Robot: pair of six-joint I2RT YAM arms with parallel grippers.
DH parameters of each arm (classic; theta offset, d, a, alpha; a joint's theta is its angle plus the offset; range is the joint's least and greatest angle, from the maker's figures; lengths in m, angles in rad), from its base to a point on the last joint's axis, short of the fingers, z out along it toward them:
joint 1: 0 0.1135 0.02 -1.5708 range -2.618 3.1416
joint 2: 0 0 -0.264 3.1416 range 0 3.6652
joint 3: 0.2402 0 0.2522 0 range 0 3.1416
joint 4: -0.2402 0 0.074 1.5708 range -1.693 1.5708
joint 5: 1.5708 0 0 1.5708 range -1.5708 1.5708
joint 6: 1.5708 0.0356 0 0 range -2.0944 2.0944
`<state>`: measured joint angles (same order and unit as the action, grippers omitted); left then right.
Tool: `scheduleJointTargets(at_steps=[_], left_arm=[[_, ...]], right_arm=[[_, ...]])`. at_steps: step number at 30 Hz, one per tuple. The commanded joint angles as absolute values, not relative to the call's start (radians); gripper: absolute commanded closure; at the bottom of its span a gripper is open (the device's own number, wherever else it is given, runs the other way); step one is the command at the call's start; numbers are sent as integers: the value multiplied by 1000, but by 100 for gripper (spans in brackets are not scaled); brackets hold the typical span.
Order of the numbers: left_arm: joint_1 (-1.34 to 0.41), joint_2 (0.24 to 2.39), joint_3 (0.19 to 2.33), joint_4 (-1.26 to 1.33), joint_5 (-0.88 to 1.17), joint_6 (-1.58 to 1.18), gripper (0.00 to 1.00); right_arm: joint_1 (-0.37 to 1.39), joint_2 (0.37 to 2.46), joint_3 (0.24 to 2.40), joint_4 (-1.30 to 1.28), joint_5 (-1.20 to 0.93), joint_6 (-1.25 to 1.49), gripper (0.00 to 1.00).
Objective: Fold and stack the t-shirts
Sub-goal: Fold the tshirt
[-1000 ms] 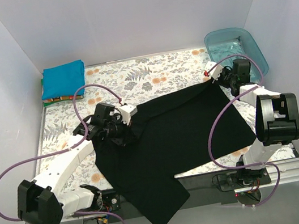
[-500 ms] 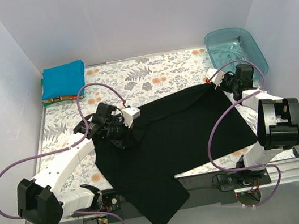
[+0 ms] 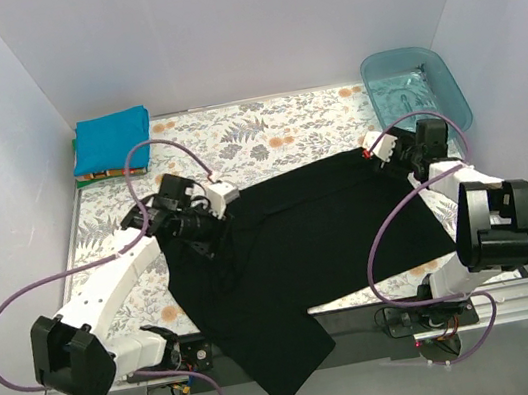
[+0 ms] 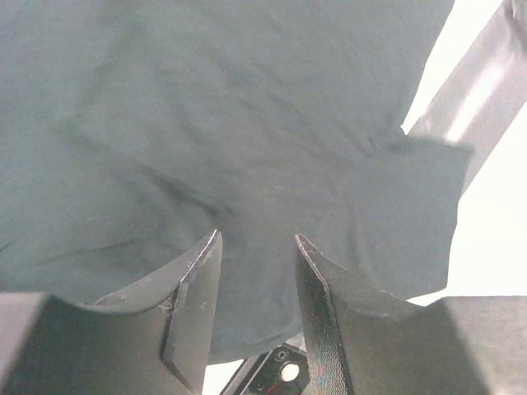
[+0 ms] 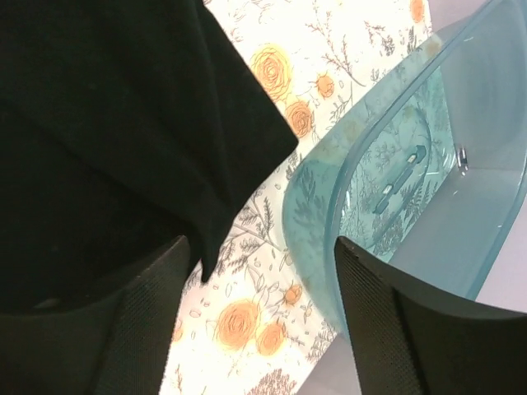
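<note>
The large, solid black cloth t-shirt (image 3: 302, 242) lies spread across the middle of the floral-print white worktop (image 3: 263, 132), its lower part hanging over the near edge between the arm bases. The left gripper (image 4: 257, 239) sits over the shirt's left side with its jaws apart and cloth showing in the gap. The right gripper (image 5: 262, 240) hovers at the shirt's far right corner, jaws wide apart and holding nothing, just beside the translucent teal plastic tub (image 3: 417, 81) in the far right corner.

The step looks like letting go of the shirt after spreading it out. Each gripper would next do best to close on a single edge of cloth. Both should then move together with even tension, drawing the overhang back onto the worktop.

Collar and sleeves barely read against the black. Whether the left jaws touch the cloth cannot be told. In the far left corner the folded bright blue t-shirt (image 3: 110, 140) covers other shirts, of which only orange and green slivers (image 3: 103, 175) show.
</note>
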<state>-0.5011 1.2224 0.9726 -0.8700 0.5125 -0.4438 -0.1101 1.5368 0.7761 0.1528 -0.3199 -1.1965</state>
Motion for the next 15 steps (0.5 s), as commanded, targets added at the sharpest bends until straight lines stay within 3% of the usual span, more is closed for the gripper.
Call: scheduleJointTargets(at_steps=[1, 6, 15], left_arm=[[-344, 1210, 1017, -894, 601, -450, 61], [-117, 1264, 988, -845, 484, -433, 66], [-51, 1448, 920, -720, 282, -468, 76]], right_arm=[[-115, 1462, 834, 39, -347, -1221, 21], [-95, 1434, 914, -147, -419, -1192, 25], [44, 1485, 890, -273, -367, -1114, 56]])
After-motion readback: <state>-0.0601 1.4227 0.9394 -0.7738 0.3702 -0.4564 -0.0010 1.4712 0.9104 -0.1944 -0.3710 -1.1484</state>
